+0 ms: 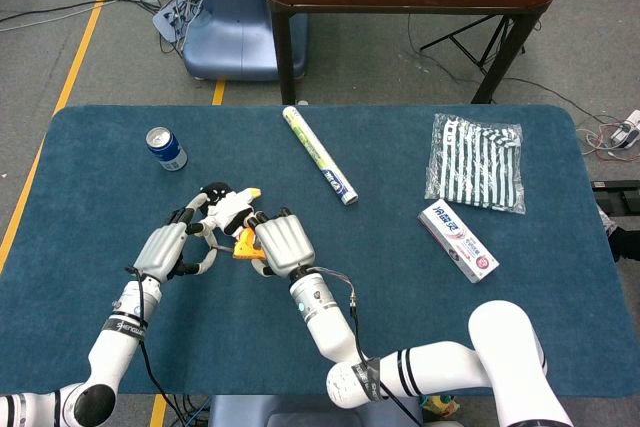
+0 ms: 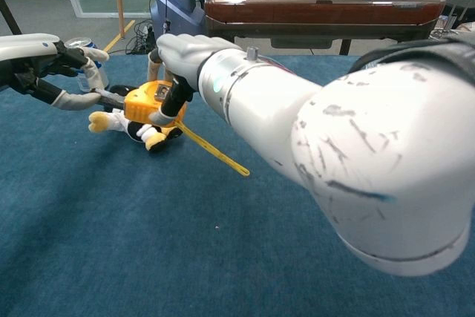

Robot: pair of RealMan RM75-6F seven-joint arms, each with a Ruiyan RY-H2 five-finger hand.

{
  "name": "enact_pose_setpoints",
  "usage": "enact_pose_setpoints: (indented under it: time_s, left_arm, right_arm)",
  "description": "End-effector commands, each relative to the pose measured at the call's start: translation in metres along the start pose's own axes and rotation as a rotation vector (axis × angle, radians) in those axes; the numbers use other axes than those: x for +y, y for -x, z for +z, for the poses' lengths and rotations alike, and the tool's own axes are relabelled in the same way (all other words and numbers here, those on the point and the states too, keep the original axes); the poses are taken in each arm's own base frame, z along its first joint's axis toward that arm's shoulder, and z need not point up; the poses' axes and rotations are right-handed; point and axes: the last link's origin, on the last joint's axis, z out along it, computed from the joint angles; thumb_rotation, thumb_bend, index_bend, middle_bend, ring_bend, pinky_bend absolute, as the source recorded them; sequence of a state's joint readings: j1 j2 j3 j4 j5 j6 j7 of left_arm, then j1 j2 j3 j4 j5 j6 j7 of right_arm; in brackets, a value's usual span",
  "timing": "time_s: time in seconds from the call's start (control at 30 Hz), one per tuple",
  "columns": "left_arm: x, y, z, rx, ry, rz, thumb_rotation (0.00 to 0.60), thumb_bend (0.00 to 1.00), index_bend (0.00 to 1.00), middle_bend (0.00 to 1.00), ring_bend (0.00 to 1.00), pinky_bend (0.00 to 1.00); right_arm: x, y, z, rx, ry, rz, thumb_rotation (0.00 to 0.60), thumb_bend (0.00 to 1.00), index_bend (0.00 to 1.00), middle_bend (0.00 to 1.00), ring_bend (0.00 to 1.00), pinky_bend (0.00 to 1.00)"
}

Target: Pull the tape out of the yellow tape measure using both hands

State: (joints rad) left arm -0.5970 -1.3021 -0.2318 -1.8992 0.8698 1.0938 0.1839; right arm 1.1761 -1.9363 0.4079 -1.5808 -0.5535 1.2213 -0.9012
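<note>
Two hands meet at the yellow tape measure (image 2: 146, 101), which is held left of centre above the blue table (image 1: 400, 297), and everything else is placed from it. Largest after the table is the striped bag (image 1: 476, 161), well apart from the tape measure toward the far right corner. The right hand (image 1: 283, 244) lies over the right side of the tape measure, and the chest view shows its fingers wrapped down around the yellow case, gripping it. The left hand (image 1: 168, 247) is just left of the tape measure with its fingers curled toward the case; in the chest view they hold a dark grey piece whose end meets the case's left side. A rolled tube (image 1: 320, 154) lies beyond the tape measure and to its right, tilted. The toothpaste box (image 1: 458, 240) is far to its right, near the bag. A plush toy (image 2: 133, 127) lies touching the tape measure, partly under it. A yellow strap sticks out of the case toward the near right, above the table. A blue can (image 1: 166, 148) stands beyond, to the left.
</note>
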Motion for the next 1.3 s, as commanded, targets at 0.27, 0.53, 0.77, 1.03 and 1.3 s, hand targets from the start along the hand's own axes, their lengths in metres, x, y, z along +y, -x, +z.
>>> enact_pose_setpoints:
  time_s: [0.27,0.53,0.77,1.03,1.3]
  left_arm:
    - [-0.002,-0.001,-0.001,-0.004,-0.008,-0.021,0.600,0.46,0.57,0.00,0.00,0.00]
    - [-0.004,-0.004,0.000,0.003,-0.012,-0.037,0.600,0.47,0.60,0.00,0.00,0.00]
    - [-0.011,-0.011,-0.002,0.042,-0.014,-0.030,0.600,0.47,0.60,0.00,0.00,0.00]
    - [-0.027,-0.021,-0.006,0.090,-0.020,-0.010,0.600,0.47,0.60,0.00,0.00,0.00]
    - [-0.040,-0.034,-0.010,0.122,-0.016,-0.010,0.600,0.47,0.61,0.00,0.00,0.00]
  right_arm:
    - [0.001,0.000,0.001,0.000,0.003,-0.002,0.600,0.55,0.52,0.52,0.44,0.23]
    - [0.005,-0.001,0.002,-0.003,0.008,-0.011,0.600,0.55,0.52,0.52,0.44,0.23]
    - [0.015,-0.004,0.000,-0.008,0.015,-0.033,0.600,0.55,0.53,0.52,0.44,0.23]
    - [0.036,-0.011,-0.012,-0.029,0.006,-0.074,0.600,0.55,0.53,0.53,0.44,0.23]
    - [0.068,-0.018,-0.030,-0.049,0.009,-0.094,0.600,0.55,0.54,0.53,0.44,0.23]
